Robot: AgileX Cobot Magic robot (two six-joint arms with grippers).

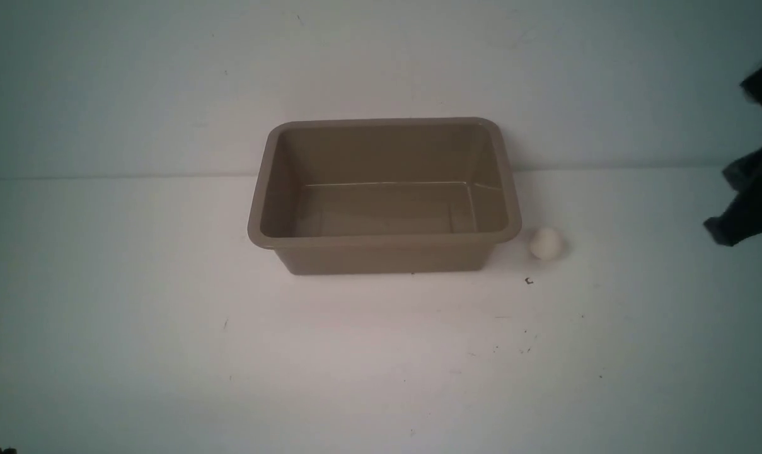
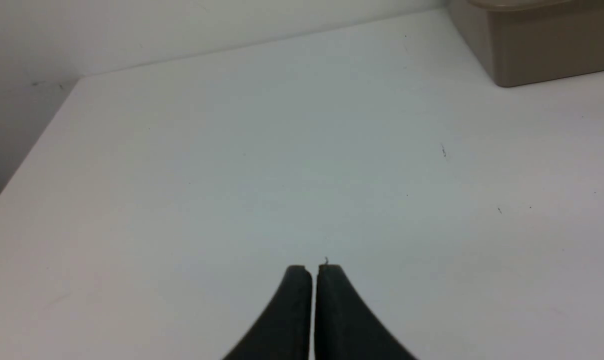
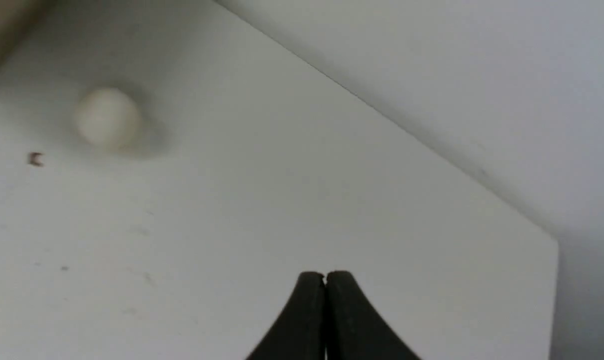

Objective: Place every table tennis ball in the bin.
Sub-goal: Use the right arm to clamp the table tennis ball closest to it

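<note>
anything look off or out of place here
Nothing looks spilled or damaged. The brown rectangular plastic bin stands upright, and the small white matte ball sits on the white table, just to the bin's right. Only small dark marks dot the tabletop, perhaps scuffs or specks.

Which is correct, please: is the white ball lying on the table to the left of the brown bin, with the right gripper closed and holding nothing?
The side is wrong: the front view shows the white ball on the table to the right of the brown bin. The rest stands: the right gripper is closed and holding nothing.
</note>
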